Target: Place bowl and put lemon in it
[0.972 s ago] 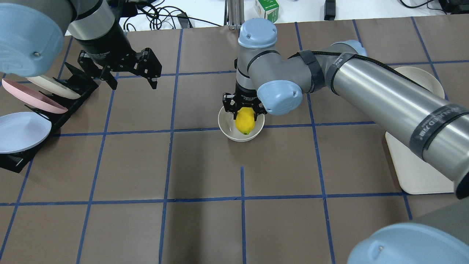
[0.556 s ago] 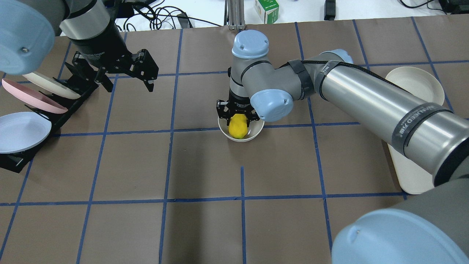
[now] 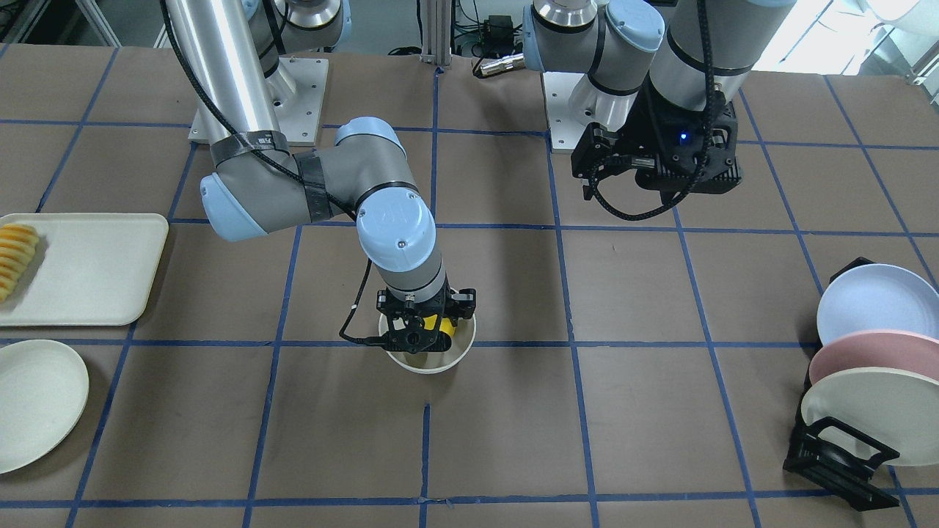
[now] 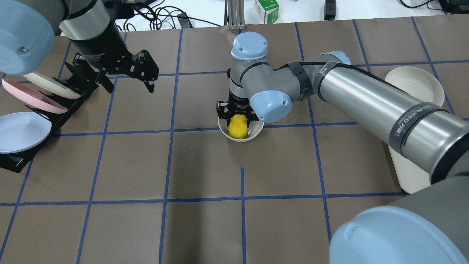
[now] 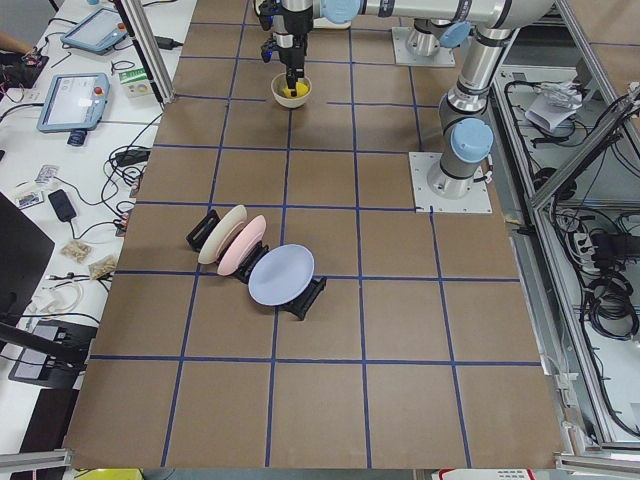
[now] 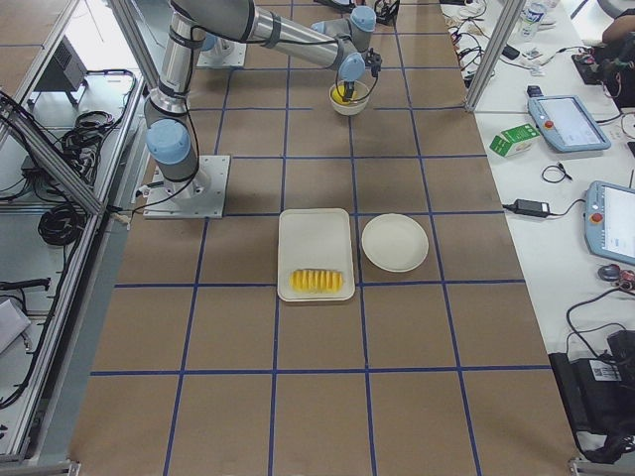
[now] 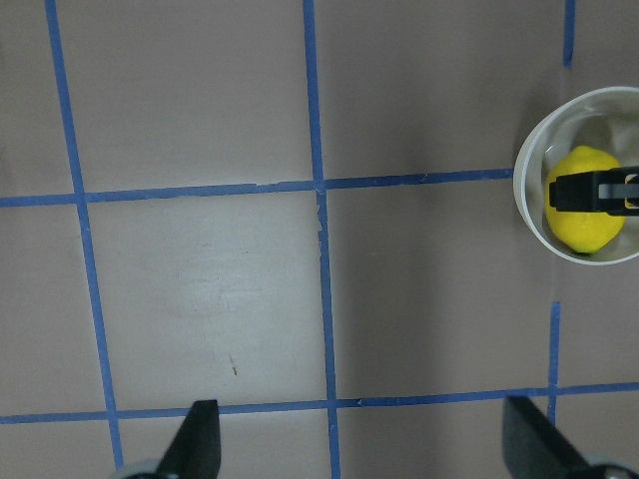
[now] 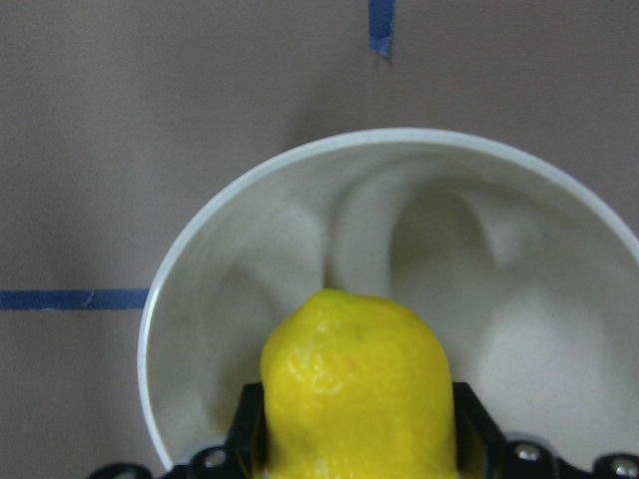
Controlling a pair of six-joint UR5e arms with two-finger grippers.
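The cream-white bowl [image 4: 253,135] stands upright at the table's middle; it also shows in the front view [image 3: 429,361], the left wrist view [image 7: 529,215] and the right wrist view [image 8: 499,249]. My right gripper [image 4: 238,119] is shut on the yellow lemon [image 4: 237,126] and holds it down inside the bowl. The lemon fills the right wrist view [image 8: 354,384] between the fingers and shows in the left wrist view [image 7: 586,212]. My left gripper [image 4: 126,75] is open and empty, high at the far left near the plate rack.
A black rack [image 4: 55,117] with blue, pink and cream plates [image 4: 22,130] stands at the left. A flat cream plate [image 4: 414,84] and a cream tray [image 3: 88,268] with a bread roll lie on my right side.
My right gripper has lowered the lemon deeper into the bowl and shifted slightly left. My left arm has barely moved.
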